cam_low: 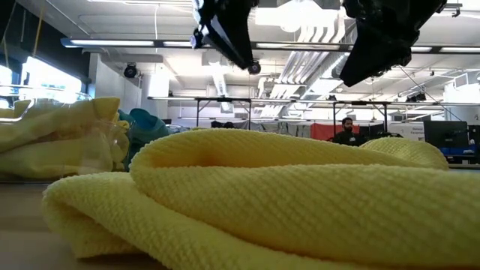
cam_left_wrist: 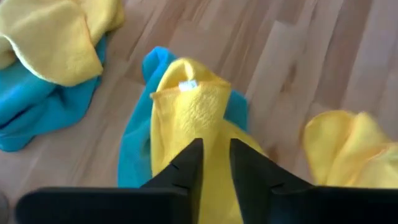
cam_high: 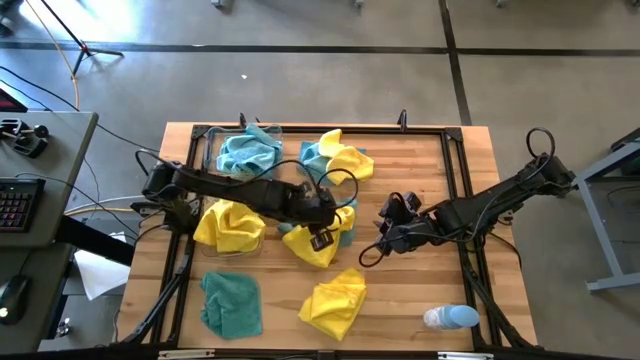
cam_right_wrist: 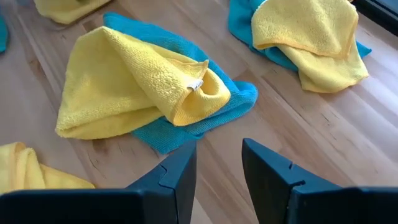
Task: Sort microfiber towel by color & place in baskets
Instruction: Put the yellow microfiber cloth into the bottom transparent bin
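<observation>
- left gripper [cam_high: 322,238] sits on the centre towel [cam_high: 318,250]
- right gripper [cam_high: 385,240] just right of that towel
- basket [cam_high: 243,150] behind-left of it, holding a towel [cam_high: 250,154]

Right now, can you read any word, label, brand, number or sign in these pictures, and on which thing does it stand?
No text can be read.
The small white tag on the yellow towel: too small to read.
The bottle on the table: any label is too blurred.

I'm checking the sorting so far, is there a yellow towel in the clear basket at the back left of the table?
No, in the high view the clear basket holds only a teal-blue towel.
</observation>
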Available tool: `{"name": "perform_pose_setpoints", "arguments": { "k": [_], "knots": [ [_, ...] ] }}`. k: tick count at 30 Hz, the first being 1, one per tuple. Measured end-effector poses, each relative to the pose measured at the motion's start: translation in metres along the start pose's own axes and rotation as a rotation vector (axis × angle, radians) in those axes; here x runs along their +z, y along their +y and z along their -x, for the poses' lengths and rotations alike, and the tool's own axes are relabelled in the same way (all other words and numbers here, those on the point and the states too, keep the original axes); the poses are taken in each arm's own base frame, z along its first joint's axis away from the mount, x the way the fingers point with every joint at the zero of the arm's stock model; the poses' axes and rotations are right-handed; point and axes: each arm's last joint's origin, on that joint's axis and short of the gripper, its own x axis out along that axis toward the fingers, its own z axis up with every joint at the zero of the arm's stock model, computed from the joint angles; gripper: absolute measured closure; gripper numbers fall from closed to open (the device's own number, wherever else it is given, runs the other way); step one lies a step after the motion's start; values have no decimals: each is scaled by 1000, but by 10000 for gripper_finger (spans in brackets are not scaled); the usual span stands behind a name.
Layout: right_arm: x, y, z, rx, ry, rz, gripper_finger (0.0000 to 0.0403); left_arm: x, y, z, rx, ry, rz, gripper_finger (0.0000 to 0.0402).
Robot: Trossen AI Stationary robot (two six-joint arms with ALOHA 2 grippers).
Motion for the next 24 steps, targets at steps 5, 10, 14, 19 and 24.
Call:
{"name": "perform_pose_setpoints", "arguments": {
  "k": [5,10,14,19,24],
  "knots": [
    [0,0,0,1,1,-57,279,-2,4,-34,38,76,-52,273],
    [0,0,0,10,11,-129,279,-14,2,-77,-43,253,-96,241],
    [-1,1,0,31,42,-224,279,-30,0,-107,-54,394,-163,237],
    [-3,4,2,49,57,-294,279,-44,1,-117,-9,504,-221,286],
    [-5,5,4,37,27,-322,279,-38,-4,-84,22,424,-280,390]
  ]
}}
